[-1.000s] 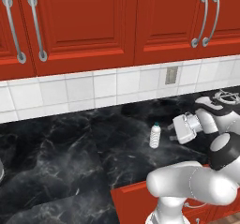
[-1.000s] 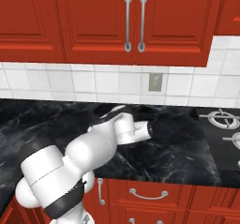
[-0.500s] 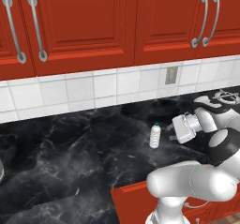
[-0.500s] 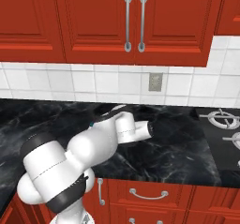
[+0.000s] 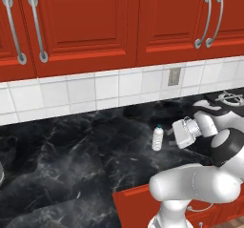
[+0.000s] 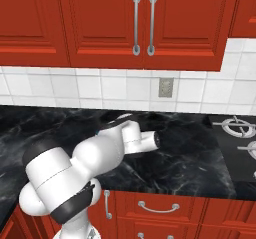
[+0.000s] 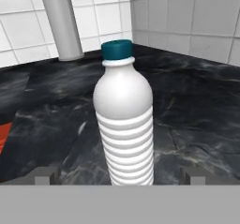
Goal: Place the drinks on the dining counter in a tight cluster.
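Observation:
One of the drinks, a white ribbed bottle with a teal cap, stands upright on the black marbled counter under the red wall cabinets. My gripper hangs level just to its right, pointing at it. In the hand view the bottle rises close between the two finger tips, which stand wide apart on either side of its base without touching it; the gripper is open and holds nothing. The dining counter is out of view.
A grey paper towel roll stands by the tiled corner beyond the bottle. A stove burner lies to the right on the counter. A wall outlet sits on the tiles, with red drawers below the counter edge.
The hand has crept slightly left and down toward the bottle, and the arm's elbow has shifted a little. The bottle has not moved.

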Robot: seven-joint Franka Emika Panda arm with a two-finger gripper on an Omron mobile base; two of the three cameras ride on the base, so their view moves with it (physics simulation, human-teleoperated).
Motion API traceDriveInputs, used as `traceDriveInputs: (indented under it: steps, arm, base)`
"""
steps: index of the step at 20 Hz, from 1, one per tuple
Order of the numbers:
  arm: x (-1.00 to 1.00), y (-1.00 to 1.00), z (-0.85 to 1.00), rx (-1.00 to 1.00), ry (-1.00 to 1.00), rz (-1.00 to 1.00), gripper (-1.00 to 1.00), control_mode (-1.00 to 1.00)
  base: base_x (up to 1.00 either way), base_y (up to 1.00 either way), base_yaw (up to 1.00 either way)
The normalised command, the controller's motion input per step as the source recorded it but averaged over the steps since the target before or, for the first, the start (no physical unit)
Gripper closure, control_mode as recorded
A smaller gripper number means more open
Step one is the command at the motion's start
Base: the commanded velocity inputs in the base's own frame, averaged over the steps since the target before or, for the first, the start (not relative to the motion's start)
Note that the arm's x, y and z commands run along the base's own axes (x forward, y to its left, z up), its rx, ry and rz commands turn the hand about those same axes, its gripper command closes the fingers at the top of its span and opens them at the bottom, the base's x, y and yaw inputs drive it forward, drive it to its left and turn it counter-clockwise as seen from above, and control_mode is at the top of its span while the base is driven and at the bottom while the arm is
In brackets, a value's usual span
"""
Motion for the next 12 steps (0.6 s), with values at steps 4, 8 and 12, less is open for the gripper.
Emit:
traceDriveInputs:
  steps: [4,8,12]
  arm:
    - [0.01,0.17,-0.01,0.00,0.01,0.00,-1.00,-1.00]
    - [0.01,0.17,0.00,0.00,0.02,0.00,-1.00,-1.00]
    - [0.00,0.18,0.00,0.00,0.02,0.00,-1.00,-1.00]
  base:
    - [0.00,0.00,0.00]
    - [0.00,0.00,0.00]
    - [0.00,0.00,0.00]
